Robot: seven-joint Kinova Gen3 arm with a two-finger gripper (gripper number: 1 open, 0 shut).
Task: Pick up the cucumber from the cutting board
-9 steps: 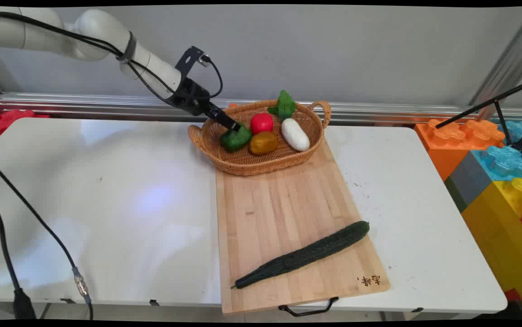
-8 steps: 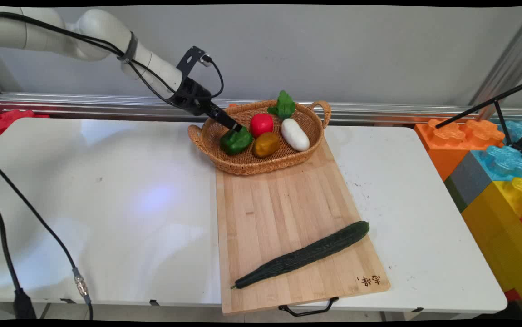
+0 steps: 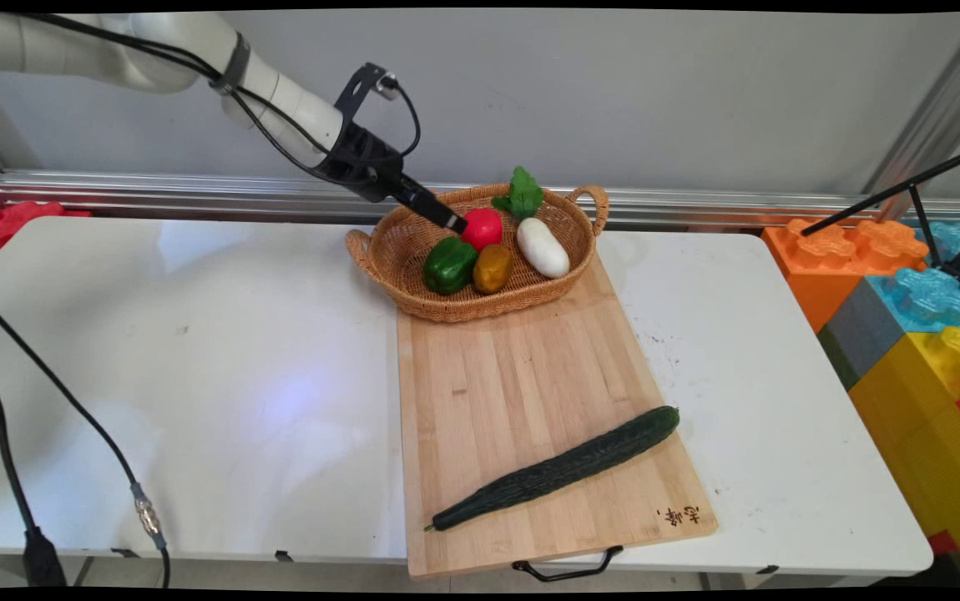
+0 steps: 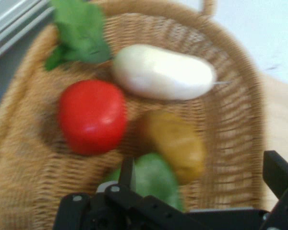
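We see the end effector [image 3: 453,222] hovering over the far left of the basket [image 3: 413,296], just above the green pepper [image 3: 449,265] and beside the tomato [image 3: 482,228]; its fingers stand apart and hold nothing. The pepper looks light, smooth and rounded, so we judge it slippery, best gripped across its middle. The potato [image 3: 492,267] touches it on the right, and the basket wall crowds the left. The white radish [image 3: 543,247] lies farther right. The board [image 3: 522,384] and desk [image 3: 196,376] offer open room.
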